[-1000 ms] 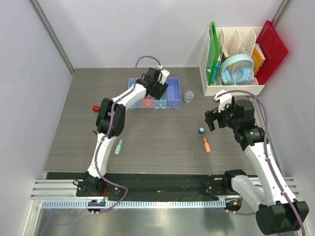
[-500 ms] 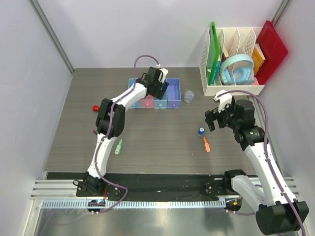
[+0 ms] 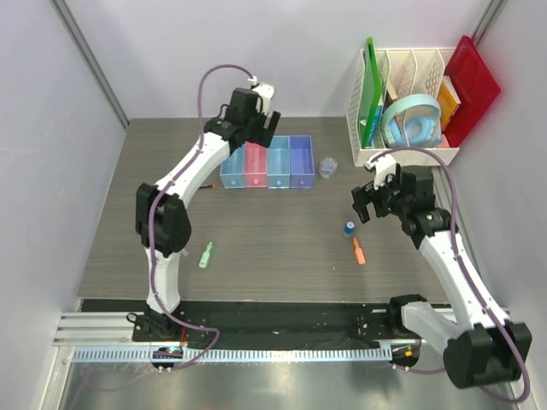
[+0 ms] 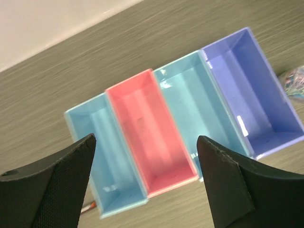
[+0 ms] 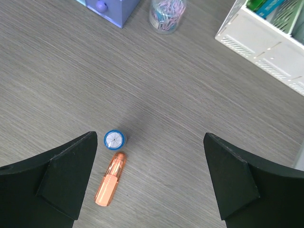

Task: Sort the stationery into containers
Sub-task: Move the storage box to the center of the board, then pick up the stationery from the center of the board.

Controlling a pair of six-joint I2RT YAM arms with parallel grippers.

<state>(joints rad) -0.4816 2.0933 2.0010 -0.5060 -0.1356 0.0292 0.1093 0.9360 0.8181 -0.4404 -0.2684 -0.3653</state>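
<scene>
The left arm has lifted up and back off the row of bins, which it was covering half a second ago, and the right arm has edged slightly inward. The left gripper [image 4: 145, 137] now hangs above the bins with its fingers spread wide apart; the left wrist view frames the pink bin [image 4: 152, 135] between them, with one light-blue bin [image 4: 111, 152] on one side and the other light-blue bin [image 4: 194, 109] and then the purple-blue bin [image 4: 251, 92] on the other. The right gripper [image 5: 149, 135] is likewise spread wide, hovering over the grey table [image 5: 199, 109]. Just under its left finger lies the blue-capped piece [image 5: 115, 139], with the orange marker [image 5: 110, 185] almost touching it. Farther out stands the clear round piece [image 5: 166, 12], just beside the purple-blue bin and near the white rack [image 5: 266, 52]. The light green marker [image 3: 206, 254] lies well apart, near the left arm's side of the table.
</scene>
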